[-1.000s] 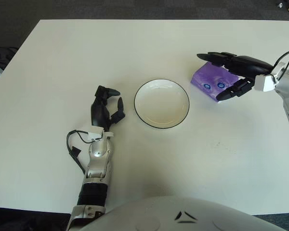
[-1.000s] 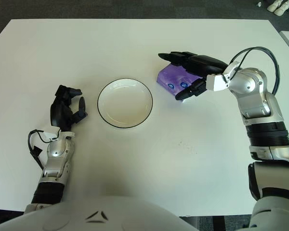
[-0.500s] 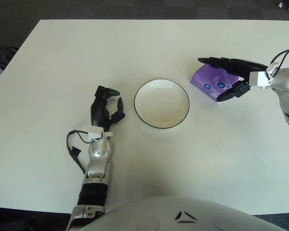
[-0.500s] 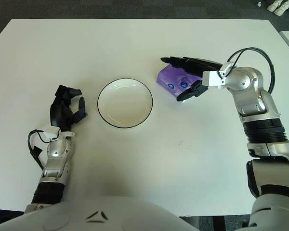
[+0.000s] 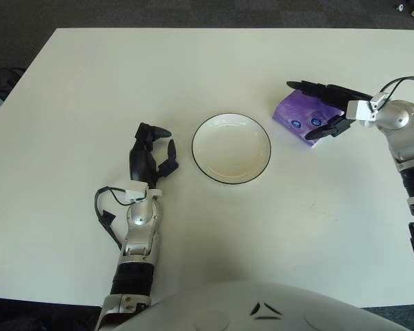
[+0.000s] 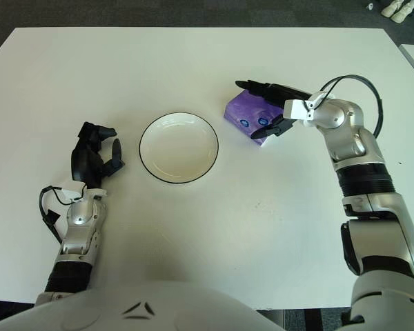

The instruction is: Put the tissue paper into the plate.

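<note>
Left hand (image 5: pixel 150 157): black three-finger hand, fingers loosely curled, holding nothing, silver forearm below.
Right hand (image 6: pixel 274 107): black fingers stretched flat leftward, thumb below, silver arm bent at elbow.

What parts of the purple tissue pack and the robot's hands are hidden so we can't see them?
1. Right hand: in both views its fingers straddle the tissue pack, but whether they press it is too small to tell.
2. Tissue pack: its right end is covered by that hand, and the print on it is too small to read.
3. Left hand, left of the plate: its palm faces away, hidden in both views.
</note>
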You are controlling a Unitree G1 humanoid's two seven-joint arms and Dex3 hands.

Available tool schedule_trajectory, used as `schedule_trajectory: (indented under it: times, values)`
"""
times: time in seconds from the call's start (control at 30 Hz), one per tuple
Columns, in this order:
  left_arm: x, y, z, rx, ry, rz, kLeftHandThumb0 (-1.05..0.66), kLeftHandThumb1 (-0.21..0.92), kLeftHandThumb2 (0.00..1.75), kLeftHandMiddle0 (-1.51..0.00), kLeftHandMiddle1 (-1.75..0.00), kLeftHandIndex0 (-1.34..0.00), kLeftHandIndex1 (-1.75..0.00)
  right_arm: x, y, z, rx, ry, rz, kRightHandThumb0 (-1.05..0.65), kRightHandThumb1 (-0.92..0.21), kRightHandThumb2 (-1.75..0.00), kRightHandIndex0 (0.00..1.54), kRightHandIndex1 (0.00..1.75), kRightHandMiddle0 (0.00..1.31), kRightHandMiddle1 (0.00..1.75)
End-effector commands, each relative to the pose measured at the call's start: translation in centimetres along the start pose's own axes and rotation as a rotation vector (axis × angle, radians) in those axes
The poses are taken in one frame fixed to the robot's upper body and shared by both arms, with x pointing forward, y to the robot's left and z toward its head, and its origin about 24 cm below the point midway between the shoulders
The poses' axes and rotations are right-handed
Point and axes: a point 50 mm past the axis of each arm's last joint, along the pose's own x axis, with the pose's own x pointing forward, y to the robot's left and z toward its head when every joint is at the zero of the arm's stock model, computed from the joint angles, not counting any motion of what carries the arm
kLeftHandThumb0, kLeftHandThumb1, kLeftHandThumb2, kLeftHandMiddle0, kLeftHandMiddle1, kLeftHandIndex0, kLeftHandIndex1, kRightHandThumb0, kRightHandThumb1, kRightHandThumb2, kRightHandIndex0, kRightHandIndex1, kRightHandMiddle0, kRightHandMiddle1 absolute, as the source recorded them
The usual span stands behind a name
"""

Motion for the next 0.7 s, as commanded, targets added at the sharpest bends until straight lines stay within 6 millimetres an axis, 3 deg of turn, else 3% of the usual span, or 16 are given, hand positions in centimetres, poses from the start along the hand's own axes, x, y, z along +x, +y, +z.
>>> schedule_trajectory:
  times: [0.0, 0.67]
  values:
    - [-3.1, 1.0, -3.8, 0.055, 0.226, 0.041, -0.4, 0.59, 0.98, -0.66, -1.36, -0.4, -1.75, 0.7, 1.8, -1.7, 0.011, 0.041, -0.012, -0.92, -0.55, -0.51, 0.0, 0.0, 0.0, 0.0]
    - [-3.3, 1.1, -3.7, 0.06, 0.203, 0.022, -0.4, 0.59, 0.98, -0.69, -1.4, -0.4, -1.75, 1.5, 4.5, -2.2, 0.061, -0.012, -0.063, -1.02, -0.66, -0.47, 0.0, 0.0, 0.0, 0.0]
